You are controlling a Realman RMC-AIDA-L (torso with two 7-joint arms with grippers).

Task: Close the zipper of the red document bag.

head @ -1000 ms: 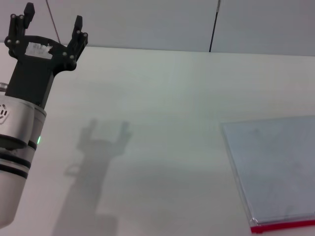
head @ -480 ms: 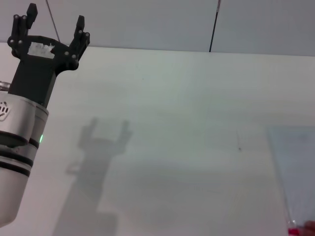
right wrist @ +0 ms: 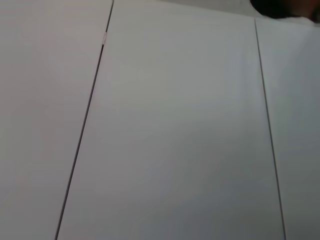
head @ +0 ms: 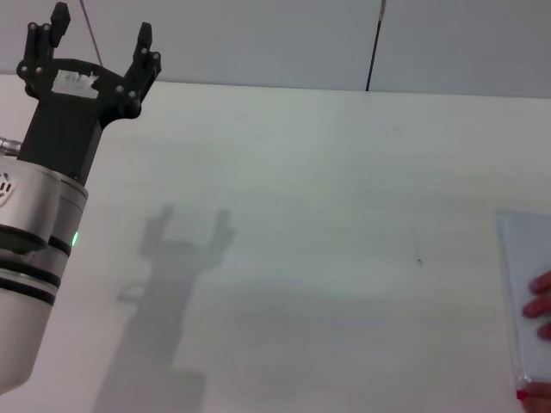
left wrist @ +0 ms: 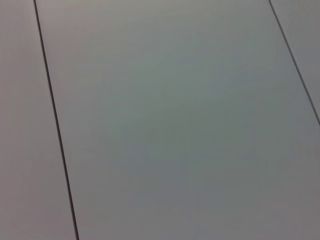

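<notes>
Only a narrow strip of the red document bag (head: 516,301), a pale translucent pouch, shows at the right edge of the head view, flat on the table. A tiny red bit of its zipper (head: 522,395) shows at the near corner. A person's fingers (head: 541,286) rest on the bag. My left gripper (head: 96,36) is raised at the far left, well away from the bag, open and holding nothing. The right gripper is out of view. Both wrist views show only pale wall panels with dark seams, apart from a dark shape at the top right of the right one.
The white table (head: 327,215) stretches between my left arm and the bag, with the arm's shadow (head: 172,275) on it. A grey wall with a dark vertical seam (head: 374,43) rises behind the table's far edge.
The bag has slid to the right, from mostly in view to a strip at the edge. A person's fingers have appeared on it. My left gripper has barely moved.
</notes>
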